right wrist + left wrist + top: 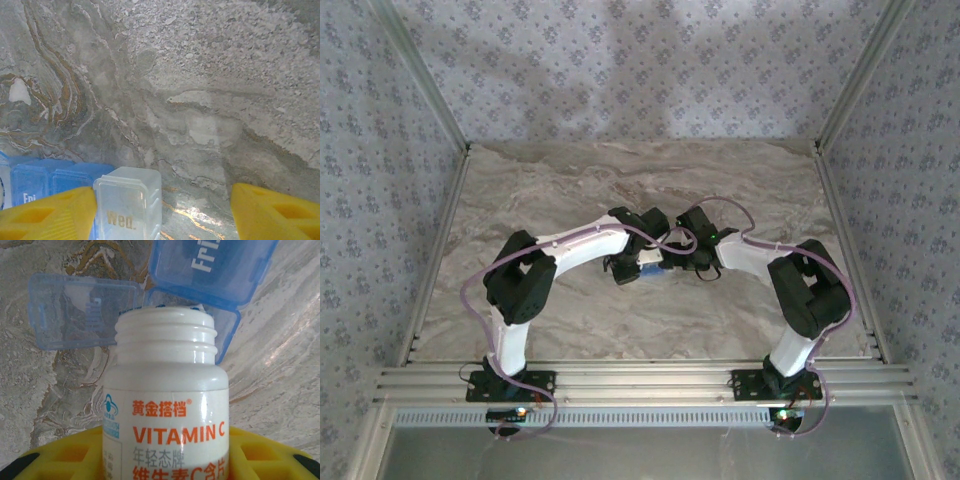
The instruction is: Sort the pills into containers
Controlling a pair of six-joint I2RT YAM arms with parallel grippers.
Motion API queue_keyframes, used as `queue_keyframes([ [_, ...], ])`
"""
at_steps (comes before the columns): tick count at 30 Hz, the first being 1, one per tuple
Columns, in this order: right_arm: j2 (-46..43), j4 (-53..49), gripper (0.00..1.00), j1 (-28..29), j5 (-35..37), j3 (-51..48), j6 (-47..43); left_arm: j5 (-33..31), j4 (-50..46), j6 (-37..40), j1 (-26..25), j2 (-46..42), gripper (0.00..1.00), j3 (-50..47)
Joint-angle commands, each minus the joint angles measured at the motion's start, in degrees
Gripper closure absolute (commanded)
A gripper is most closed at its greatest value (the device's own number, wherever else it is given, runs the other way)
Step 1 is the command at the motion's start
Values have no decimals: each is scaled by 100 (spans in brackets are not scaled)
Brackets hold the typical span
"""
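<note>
A white vitamin C bottle (165, 405) with orange lettering lies between the yellow fingers (60, 460) of my left gripper (165, 452), which is shut on it. The bottle's uncapped mouth points at the translucent blue pill box (227, 327), whose containers have one lid (75, 310) swung open, next to the shut one marked "Fri". Seen from above, both grippers meet at the pill box (651, 268) in mid-table. My right gripper (162, 212) is open, its left finger (45, 215) beside a clear compartment marked "Wed." (127, 205) and blue compartments (50, 175). The pills are hidden.
The marble table (620, 180) is boxed in by patterned walls on three sides. Aluminium rails (640, 385) run along the near edge where both arm bases are bolted. Bare marble stretches behind the grippers and to either side of them.
</note>
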Motion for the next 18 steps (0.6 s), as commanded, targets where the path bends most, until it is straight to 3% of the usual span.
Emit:
queue_keyframes([
  [1,-48,-415,27,-40,-171,43,72,102,-130,117,-16,8,100,-111],
  [18,-321,-418,27,-435,-470,74,136,156,-148,113,37,-81,100,-105],
])
